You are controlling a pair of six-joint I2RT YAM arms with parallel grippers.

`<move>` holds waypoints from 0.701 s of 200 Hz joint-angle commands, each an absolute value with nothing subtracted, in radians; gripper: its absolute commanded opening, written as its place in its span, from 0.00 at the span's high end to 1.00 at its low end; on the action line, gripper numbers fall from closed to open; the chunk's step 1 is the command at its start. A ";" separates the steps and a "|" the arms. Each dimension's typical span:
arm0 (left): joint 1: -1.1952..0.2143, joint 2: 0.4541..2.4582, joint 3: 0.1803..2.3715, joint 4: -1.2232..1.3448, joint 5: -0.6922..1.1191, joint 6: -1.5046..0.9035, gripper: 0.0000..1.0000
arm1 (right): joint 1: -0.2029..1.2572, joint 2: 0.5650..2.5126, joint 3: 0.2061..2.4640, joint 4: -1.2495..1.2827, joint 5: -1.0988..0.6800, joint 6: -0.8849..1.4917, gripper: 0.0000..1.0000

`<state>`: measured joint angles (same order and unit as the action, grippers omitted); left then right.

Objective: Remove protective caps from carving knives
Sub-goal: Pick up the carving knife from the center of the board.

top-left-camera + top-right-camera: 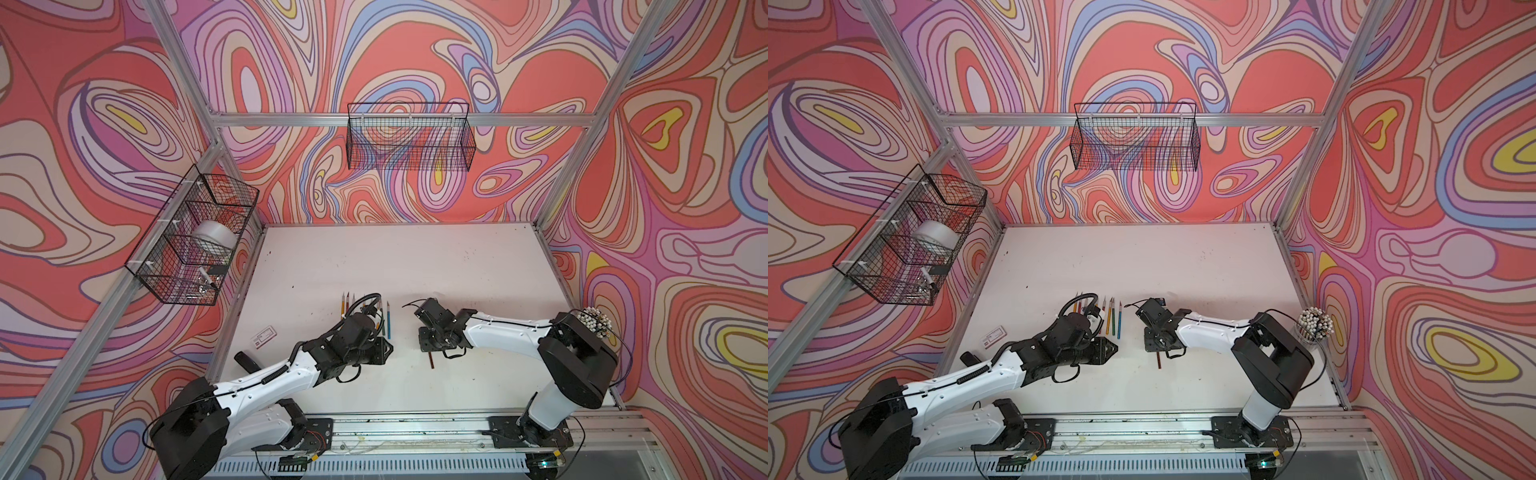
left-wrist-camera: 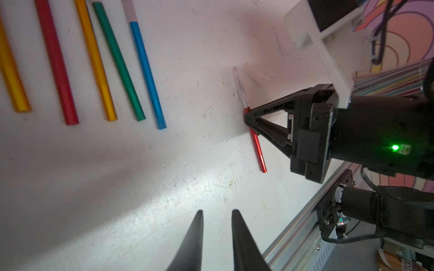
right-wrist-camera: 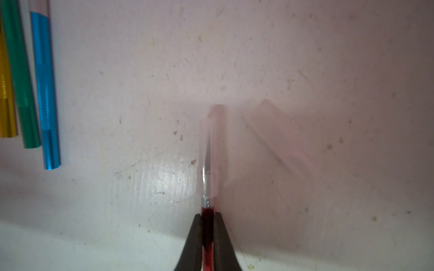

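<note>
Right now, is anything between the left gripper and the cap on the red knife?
Nothing visible: only bare table lies between the left gripper and the cap; the right gripper clamps the red knife behind it.

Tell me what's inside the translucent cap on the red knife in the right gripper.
Inside the cap shows the thin silvery blade of the red knife, rising from a silver collar. Its tip is lost in the cloudy plastic.

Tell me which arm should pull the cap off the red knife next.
Left. The right tool is shut on the red knife by its handle, with the cap still on the blade, so it serves as the holder. The left tool is empty, jaws apart, facing that knife.
</note>
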<state>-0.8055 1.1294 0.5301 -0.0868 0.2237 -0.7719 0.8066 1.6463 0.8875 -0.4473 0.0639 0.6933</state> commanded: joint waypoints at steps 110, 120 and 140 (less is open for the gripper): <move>-0.876 1.295 0.557 0.163 0.310 -0.838 0.76 | 0.617 1.417 0.757 -0.319 -0.118 0.705 0.94; -0.880 1.313 0.557 0.194 0.319 -0.854 0.76 | 0.588 1.393 0.746 -0.311 -0.150 0.703 0.94; -0.884 1.347 0.559 0.259 0.344 -0.883 0.76 | 0.535 1.347 0.722 -0.290 -0.213 0.697 0.94</move>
